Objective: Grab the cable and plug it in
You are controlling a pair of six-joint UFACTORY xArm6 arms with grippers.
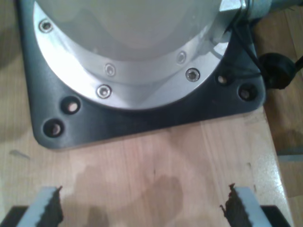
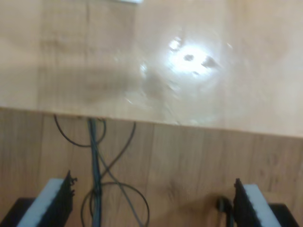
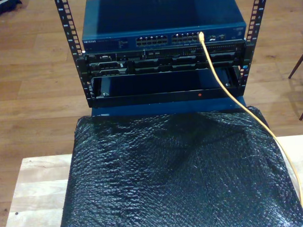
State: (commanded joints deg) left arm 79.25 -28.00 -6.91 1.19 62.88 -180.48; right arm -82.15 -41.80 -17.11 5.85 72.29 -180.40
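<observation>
While my first gripper (image 1: 141, 208) hung with fingers spread and empty near an arm's base plate (image 1: 142, 118), my second gripper (image 2: 154, 203) gaped over the wooden surface (image 2: 189, 71), and the exterior view showed the cable (image 3: 228, 90) already seated in the switch (image 3: 163, 21), judged plugged in.

Second gripper (image 2: 154, 203) seen with jaws wide apart, nothing held between them. Serrated pale fingertips (image 2: 52, 201) backed by black pads. Beyond jaws, light wooden tabletop (image 2: 199, 94) seen, bright glare spot (image 2: 189, 59) on surface. Below table edge, wood-plank floor (image 2: 189, 170) seen, thin dark cables (image 2: 97, 179) hanging and looped across it.
</observation>
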